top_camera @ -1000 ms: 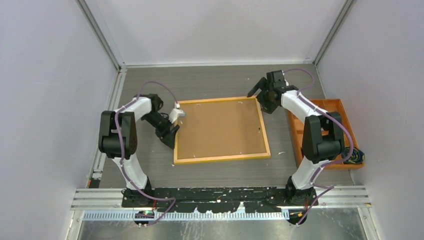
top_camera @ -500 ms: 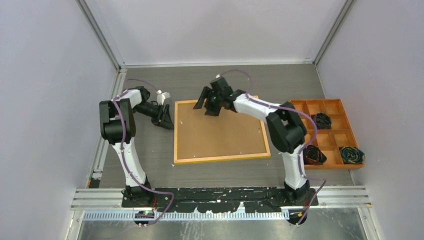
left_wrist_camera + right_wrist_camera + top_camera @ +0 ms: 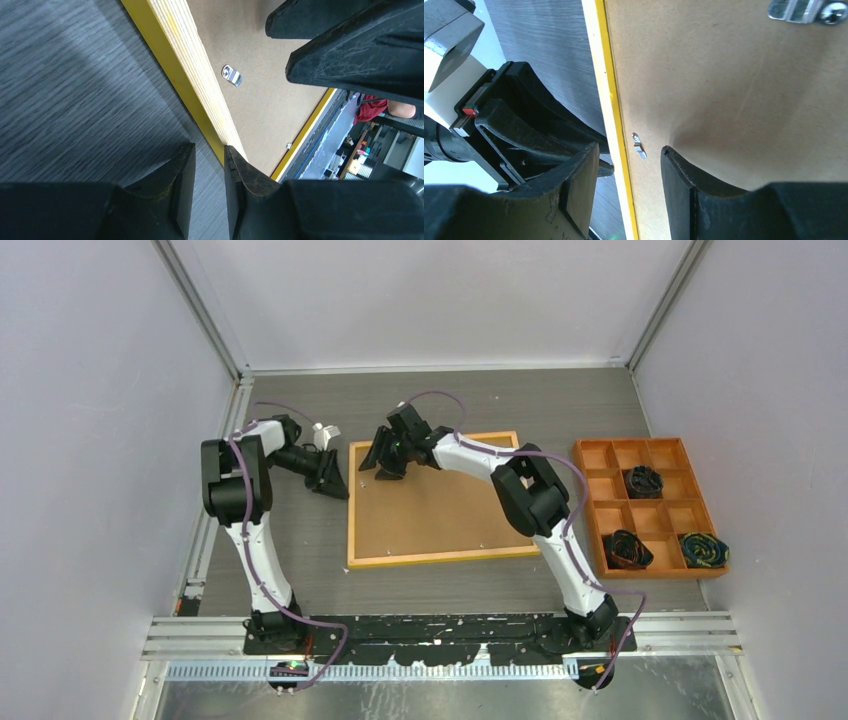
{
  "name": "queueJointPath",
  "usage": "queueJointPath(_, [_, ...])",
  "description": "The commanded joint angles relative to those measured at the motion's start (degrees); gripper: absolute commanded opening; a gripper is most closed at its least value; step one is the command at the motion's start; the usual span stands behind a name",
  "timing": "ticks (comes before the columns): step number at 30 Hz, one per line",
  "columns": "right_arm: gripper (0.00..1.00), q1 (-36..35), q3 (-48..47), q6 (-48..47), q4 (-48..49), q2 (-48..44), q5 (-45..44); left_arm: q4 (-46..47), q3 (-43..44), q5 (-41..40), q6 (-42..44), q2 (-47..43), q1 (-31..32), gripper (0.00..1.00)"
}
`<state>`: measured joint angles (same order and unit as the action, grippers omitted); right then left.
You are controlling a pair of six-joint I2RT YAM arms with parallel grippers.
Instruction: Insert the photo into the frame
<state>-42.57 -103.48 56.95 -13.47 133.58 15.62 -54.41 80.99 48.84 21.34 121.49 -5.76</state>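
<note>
Frame (image 3: 440,505) lying back-up at centre of top view, wrist views alone reveal left gripper (image 3: 210,162) barely parted beside its edge, right gripper (image 3: 629,160) apart just inside it

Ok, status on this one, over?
Left hand open, at left rail of frame. Right hand open, just inside that rail. Frame back up, backing board in. Photo not in sight.
</note>
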Motion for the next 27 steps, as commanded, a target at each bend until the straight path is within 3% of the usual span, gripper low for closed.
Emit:
queueJointPath(1, [0.53, -0.7, -3.3, 1.2, 1.5, 1.3, 1.0, 3.0, -0.9, -1.7, 0.4, 1.5, 0.8, 0.28])
queueJointPath(27, [0.49, -3.8, -4.4, 3.9, 2.6, 4.1, 3.0, 3.5, -0.9, -3.1, 0.4, -0.2, 1.4, 0.27])
